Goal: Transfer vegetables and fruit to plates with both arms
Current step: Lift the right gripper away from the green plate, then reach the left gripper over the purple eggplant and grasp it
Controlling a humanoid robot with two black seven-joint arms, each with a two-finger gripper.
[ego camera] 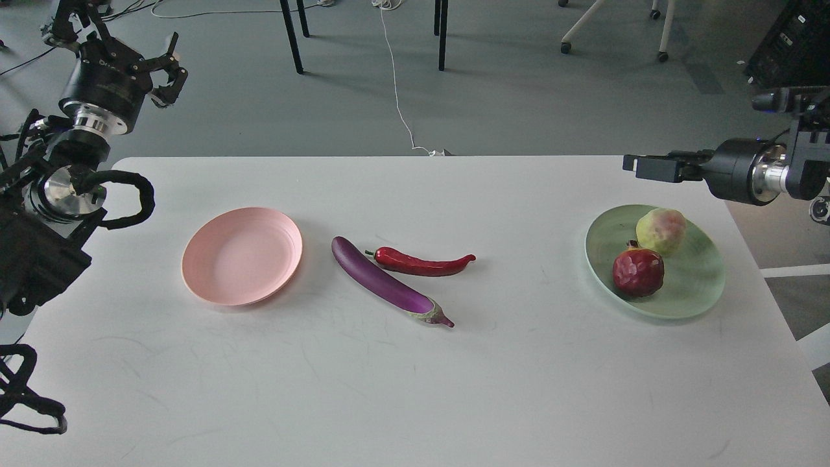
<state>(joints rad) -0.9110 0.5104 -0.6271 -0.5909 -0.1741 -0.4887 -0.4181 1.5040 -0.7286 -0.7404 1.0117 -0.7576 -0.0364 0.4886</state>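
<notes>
On the white tabletop (415, 389) the task's things lie in three groups. Toward the left sits the pink plate (242, 255), bare of any food. Just right of it, near the middle, the eggplant (382, 280) lies on a slant, its rounded purple end toward the far left and its greyish-green cap toward the near right. The chili (423, 262) lies just beyond it, stem end to the left and right beside the eggplant's upper part, tip pointing right; whether the two touch I cannot tell. Both vegetables rest directly on the tabletop, apart from either plate.

Well off to the right, near the table's right edge, is the green plate (697, 292). It holds both fruits: the pale yellow-green fruit (661, 231) at the far side and the dark red fruit (638, 272) nearer, its small crown turned up toward the other. The two sit close together.

The left gripper (165, 74) is raised at the far left, beyond the table's far-left corner and above the floor, well away from the pink plate. Its claw-like jaws are spread apart and hold nothing. The right gripper (648, 166) reaches in level from the right edge, pointing left, in line with the table's far edge and beyond the green plate. It is seen dark and side-on, so I cannot tell how its jaws stand; nothing shows in them.

Behind the table, on the grey floor, stand dark chair legs (295, 39), and a white cable (397, 84) runs toward the table's far edge.
</notes>
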